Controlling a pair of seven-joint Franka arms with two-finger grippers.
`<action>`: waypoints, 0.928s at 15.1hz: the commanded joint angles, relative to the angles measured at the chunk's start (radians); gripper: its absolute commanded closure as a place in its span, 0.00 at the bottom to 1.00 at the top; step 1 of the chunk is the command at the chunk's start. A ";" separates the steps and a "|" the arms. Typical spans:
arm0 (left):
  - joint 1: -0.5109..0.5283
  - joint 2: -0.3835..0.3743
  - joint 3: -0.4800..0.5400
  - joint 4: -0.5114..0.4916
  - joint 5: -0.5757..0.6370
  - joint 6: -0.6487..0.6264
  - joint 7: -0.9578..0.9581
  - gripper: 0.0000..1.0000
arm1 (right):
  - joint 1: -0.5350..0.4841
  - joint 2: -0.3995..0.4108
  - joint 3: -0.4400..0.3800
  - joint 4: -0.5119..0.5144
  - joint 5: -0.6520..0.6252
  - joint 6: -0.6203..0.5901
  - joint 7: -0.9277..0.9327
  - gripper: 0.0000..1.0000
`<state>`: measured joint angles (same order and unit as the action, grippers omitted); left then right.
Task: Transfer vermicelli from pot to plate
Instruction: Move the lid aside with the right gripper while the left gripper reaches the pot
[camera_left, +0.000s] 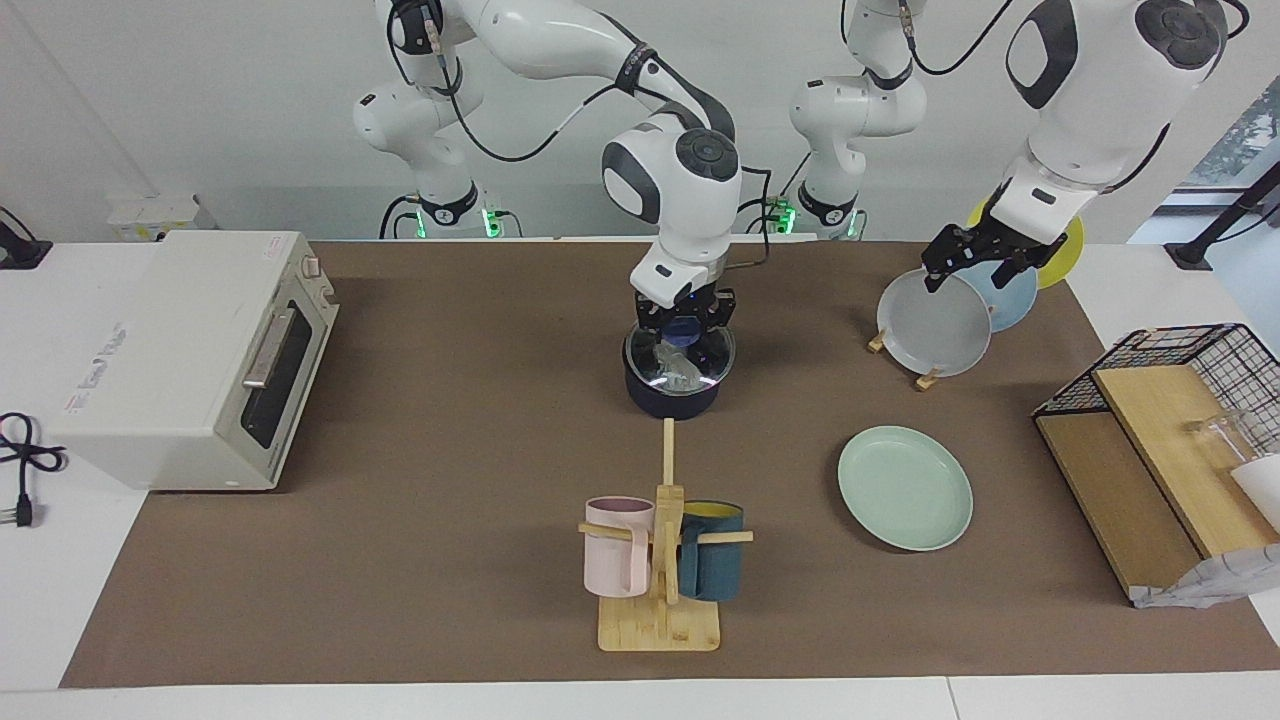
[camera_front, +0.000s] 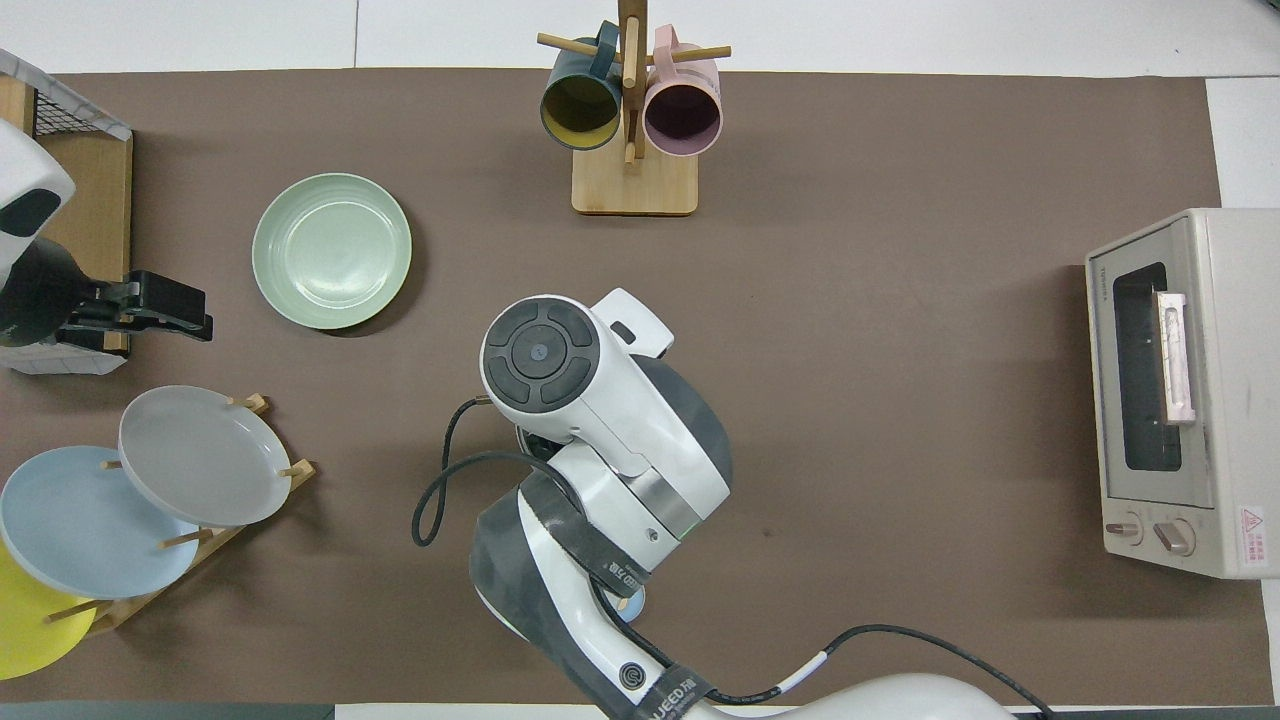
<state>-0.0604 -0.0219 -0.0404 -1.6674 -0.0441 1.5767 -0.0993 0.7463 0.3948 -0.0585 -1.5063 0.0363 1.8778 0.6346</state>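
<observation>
Vermicelli (camera_left: 678, 368) sits as a pale glassy clump inside the pot (camera_left: 672, 395), under the clear lid (camera_left: 715, 365) that the right claw is lifting off the rim. From the facing camera I see the right claw (camera_left: 683, 330) over the lid, its fingers clenched on the blue knob (camera_left: 685, 327) at the middle. The pot stands mid-counter, nearer to the robots than the mug rack (camera_left: 660, 560), which carries a pink mug (camera_left: 617, 560) and a dark blue mug (camera_left: 712, 565). The plate (camera_left: 905, 487) lies flat on the brown counter (camera_left: 450, 420) toward the left arm's end, well apart from the pot. My left claw (camera_left: 965, 262) hangs by the wire basket, beyond the grey plate (camera_left: 933, 325); I cannot tell how its fingers stand. A toaster oven (camera_left: 190, 360) sits at the right arm's end.

From the overhead camera, the right arm's wrist covers the pot and lid completely, so I see neither them nor the noodles. The plate (camera_front: 331, 250) shows bare, farther from the robots than the grey plate (camera_front: 203, 455), the light blue plate (camera_front: 80, 520) and the yellow plate (camera_front: 25, 620) in the rack. The left claw (camera_front: 160, 305) waits near the counter's edge at the left arm's end.
</observation>
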 joint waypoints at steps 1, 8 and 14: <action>0.007 -0.007 -0.009 -0.006 -0.002 0.014 -0.008 0.00 | -0.065 -0.025 0.003 0.024 -0.003 -0.040 -0.116 0.42; -0.119 -0.033 -0.012 -0.075 -0.003 0.098 -0.148 0.00 | -0.237 -0.057 0.003 0.021 -0.029 -0.097 -0.416 0.42; -0.496 0.052 -0.013 -0.279 -0.016 0.431 -0.476 0.00 | -0.413 -0.070 0.003 -0.009 -0.030 -0.128 -0.651 0.42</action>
<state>-0.4537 -0.0075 -0.0740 -1.8697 -0.0503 1.8924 -0.5124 0.3771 0.3492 -0.0670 -1.4882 0.0158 1.7608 0.0445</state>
